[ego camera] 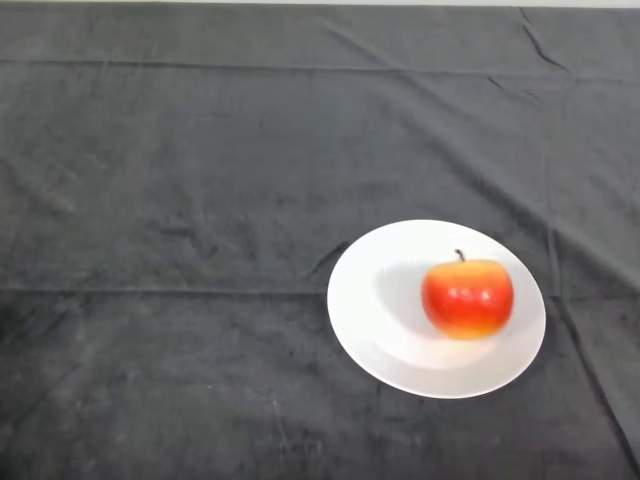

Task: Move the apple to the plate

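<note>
A red and yellow apple (467, 297) with a dark stem stands upright on a white round plate (372, 300), on the right half of the plate. The plate lies on the dark cloth at the right of centre, toward the front of the table.
The dark cloth (200, 200) covers the whole table, with creases running across it and a fold near the back right corner (545, 45). The table's back edge (320, 4) shows at the top.
</note>
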Robot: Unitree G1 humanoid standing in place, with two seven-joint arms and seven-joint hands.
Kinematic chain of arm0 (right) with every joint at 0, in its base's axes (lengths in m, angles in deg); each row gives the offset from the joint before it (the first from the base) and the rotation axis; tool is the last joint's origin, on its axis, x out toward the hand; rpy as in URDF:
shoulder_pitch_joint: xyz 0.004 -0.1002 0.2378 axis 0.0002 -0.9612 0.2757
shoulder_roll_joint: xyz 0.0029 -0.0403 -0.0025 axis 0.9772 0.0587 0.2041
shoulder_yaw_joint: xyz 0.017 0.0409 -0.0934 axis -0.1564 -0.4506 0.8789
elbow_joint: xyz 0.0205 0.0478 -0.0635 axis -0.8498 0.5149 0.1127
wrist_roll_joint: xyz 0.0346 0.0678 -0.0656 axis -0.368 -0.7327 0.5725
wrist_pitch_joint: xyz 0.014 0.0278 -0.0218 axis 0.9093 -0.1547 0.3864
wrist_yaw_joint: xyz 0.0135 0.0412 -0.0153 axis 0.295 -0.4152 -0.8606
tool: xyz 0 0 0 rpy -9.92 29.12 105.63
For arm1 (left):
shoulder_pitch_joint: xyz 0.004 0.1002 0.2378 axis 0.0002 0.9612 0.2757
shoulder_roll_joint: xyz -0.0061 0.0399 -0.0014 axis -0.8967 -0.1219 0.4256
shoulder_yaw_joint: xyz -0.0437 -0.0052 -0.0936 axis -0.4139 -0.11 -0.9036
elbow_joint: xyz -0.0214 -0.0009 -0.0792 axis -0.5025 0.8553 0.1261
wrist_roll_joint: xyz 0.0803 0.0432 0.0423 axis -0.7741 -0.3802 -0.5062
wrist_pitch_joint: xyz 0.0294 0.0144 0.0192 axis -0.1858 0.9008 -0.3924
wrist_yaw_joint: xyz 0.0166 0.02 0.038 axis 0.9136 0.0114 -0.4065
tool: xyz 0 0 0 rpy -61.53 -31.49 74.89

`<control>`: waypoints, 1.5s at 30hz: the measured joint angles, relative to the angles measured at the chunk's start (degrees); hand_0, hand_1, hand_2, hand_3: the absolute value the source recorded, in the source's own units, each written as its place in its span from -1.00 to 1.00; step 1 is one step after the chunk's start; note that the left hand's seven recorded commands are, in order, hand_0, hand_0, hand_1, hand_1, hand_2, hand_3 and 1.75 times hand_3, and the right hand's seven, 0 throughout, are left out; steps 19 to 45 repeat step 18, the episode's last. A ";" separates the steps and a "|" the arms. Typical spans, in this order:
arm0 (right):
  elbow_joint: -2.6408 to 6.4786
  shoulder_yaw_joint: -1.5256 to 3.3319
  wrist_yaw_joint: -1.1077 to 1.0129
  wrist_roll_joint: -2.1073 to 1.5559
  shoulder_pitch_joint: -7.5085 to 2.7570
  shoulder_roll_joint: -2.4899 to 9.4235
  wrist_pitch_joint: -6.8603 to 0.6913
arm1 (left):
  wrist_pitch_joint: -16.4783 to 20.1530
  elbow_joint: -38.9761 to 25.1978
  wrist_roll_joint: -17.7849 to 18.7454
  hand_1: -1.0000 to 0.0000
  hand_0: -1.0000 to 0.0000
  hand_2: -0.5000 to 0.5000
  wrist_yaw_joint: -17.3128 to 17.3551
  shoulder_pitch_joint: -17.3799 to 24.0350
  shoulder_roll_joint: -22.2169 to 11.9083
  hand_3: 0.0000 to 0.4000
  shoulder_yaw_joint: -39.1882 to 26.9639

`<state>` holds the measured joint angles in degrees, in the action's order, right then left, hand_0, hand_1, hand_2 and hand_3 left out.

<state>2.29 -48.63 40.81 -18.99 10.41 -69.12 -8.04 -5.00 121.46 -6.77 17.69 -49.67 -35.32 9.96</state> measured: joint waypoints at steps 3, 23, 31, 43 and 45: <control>0.00 0.00 0.00 0.00 0.00 0.01 0.00 | 0.67 0.00 0.47 1.00 1.00 0.00 -0.33 0.00 -0.01 -1.00 -1.30; 0.00 0.00 0.00 0.00 0.00 0.04 0.00 | 2.06 0.00 1.72 1.00 1.00 0.00 -2.02 -0.01 0.00 -1.00 -6.60; 0.00 0.00 0.00 0.00 0.00 0.04 0.00 | 2.06 0.00 1.72 1.00 1.00 0.00 -2.02 -0.01 0.00 -1.00 -6.60; 0.00 0.00 0.00 0.00 0.00 0.04 0.00 | 2.06 0.00 1.72 1.00 1.00 0.00 -2.02 -0.01 0.00 -1.00 -6.60; 0.00 0.00 0.00 0.00 0.00 0.04 0.00 | 2.06 0.00 1.72 1.00 1.00 0.00 -2.02 -0.01 0.00 -1.00 -6.60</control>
